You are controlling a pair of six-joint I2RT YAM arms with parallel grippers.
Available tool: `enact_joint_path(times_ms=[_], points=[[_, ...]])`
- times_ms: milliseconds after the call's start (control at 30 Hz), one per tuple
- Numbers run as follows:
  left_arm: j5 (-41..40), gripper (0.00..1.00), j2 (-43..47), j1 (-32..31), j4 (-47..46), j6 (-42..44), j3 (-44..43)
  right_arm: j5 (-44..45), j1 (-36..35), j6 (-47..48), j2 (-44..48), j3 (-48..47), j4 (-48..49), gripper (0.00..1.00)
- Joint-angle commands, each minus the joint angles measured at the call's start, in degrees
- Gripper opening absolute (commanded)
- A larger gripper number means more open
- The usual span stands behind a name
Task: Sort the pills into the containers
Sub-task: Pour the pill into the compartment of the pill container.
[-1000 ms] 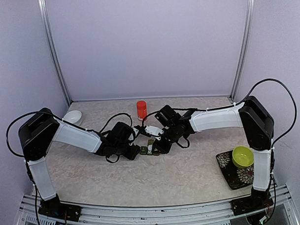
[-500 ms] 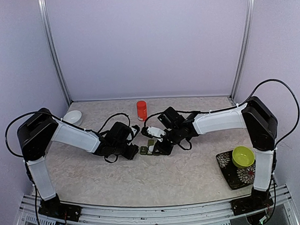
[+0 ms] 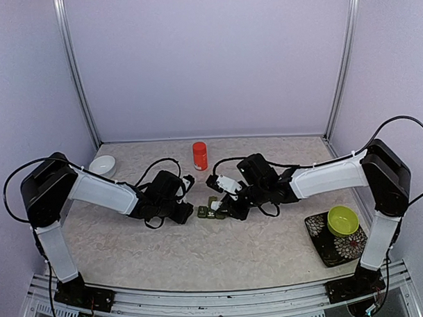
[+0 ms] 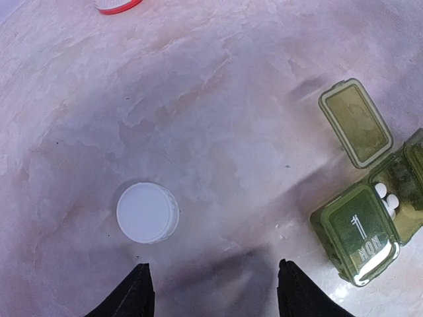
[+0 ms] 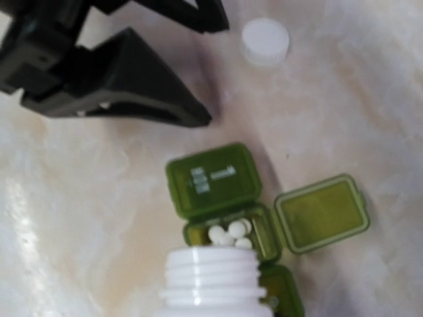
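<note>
Right tool (image 3: 221, 202): clamped on the white bottle (image 5: 210, 284). Its own fingers don't show in the wrist view, but the bottle sits at the bottom of that view with its open neck aimed at the box.
Left tool (image 4: 215, 265): fingers apart, nothing between them, hovering over the bench (image 4: 198, 99).
Pill box (image 5: 266, 243): dark green, three cells in a row, flat on the bench right in front of the bottle's mouth.
Open cell: the middle one. Its lid (image 5: 322, 212) is flipped out to the right tool's right side, and a few white pills (image 5: 228, 232) are inside.
The bit that matters: the open cell lies straight ahead of the bottle's mouth, close up to its rim. The box's long axis runs away from the right tool, nearly in line with the bottle and only slightly slanted. So the closed end cell (image 5: 210, 181) is the far one, and the other end cell is tucked in by the bottle's neck.
Nearer arm: the right one, easily, since it's over the box. From the left tool the box is off to the right of its fingers, and the white cap (image 4: 147, 212) lies just ahead of its left finger.
My guess: pouring here only needs more tilt, but any other cell means a lid popped open and a shift along that axis.
Risk: I'd say pills skipping onto the flipped lid or the bench.
</note>
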State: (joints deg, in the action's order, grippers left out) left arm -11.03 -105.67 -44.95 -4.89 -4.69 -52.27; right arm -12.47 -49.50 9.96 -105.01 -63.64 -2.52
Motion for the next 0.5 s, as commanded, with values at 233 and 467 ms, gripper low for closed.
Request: enact_joint_path(times_ms=[233, 467], points=[[-1.18, 0.72, 5.98, 0.30, 1.84, -0.06, 0.76, -4.59, -0.38, -4.98, 9.69, 17.86, 35.95, 0.00], [-2.09, 0.85, 8.99, 1.15, 2.92, -0.45, 0.60, -8.78, -0.08, -6.97, 15.15, 27.70, 58.75, 0.00]])
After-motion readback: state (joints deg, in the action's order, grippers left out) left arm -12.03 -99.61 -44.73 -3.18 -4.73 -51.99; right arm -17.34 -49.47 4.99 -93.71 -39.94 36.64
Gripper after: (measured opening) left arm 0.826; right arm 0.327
